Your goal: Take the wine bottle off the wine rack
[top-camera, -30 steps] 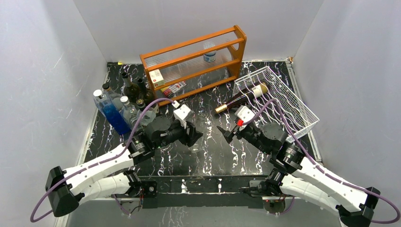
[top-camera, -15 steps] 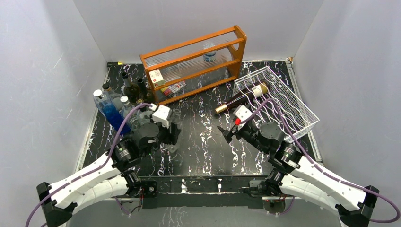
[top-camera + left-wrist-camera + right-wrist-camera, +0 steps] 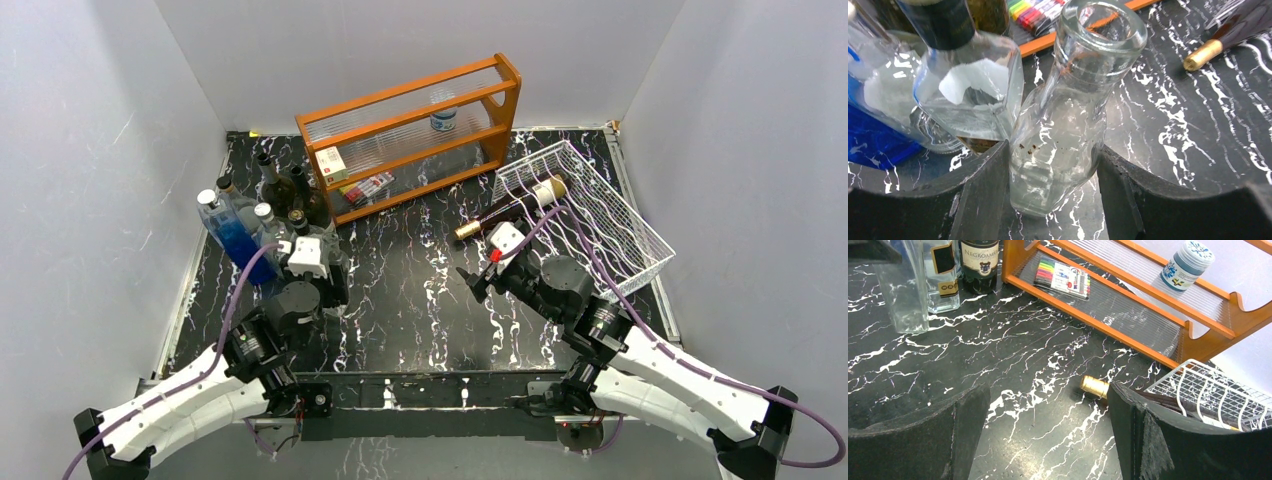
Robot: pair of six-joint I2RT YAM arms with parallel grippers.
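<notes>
The wine bottle (image 3: 508, 209) is dark with a gold foil cap. It lies in the white wire rack (image 3: 610, 215) at the right, its neck poking out over the rack's front edge. In the right wrist view its gold cap (image 3: 1094, 386) shows, beside the rack (image 3: 1208, 390). My right gripper (image 3: 478, 282) is open and empty over the table just in front of the cap (image 3: 1048, 405). My left gripper (image 3: 330, 283) is shut on a clear glass bottle (image 3: 1063, 130), standing upright beside the bottle group at the left (image 3: 1053, 165).
An orange wooden shelf (image 3: 410, 130) with markers and a small jar stands at the back. A blue bottle (image 3: 238, 240), clear bottles and dark bottles (image 3: 285, 190) cluster at the left. White walls close in the table on three sides.
My left arm has carried the clear glass bottle from the table's middle leftward to the bottle group. My right gripper has hardly moved.
</notes>
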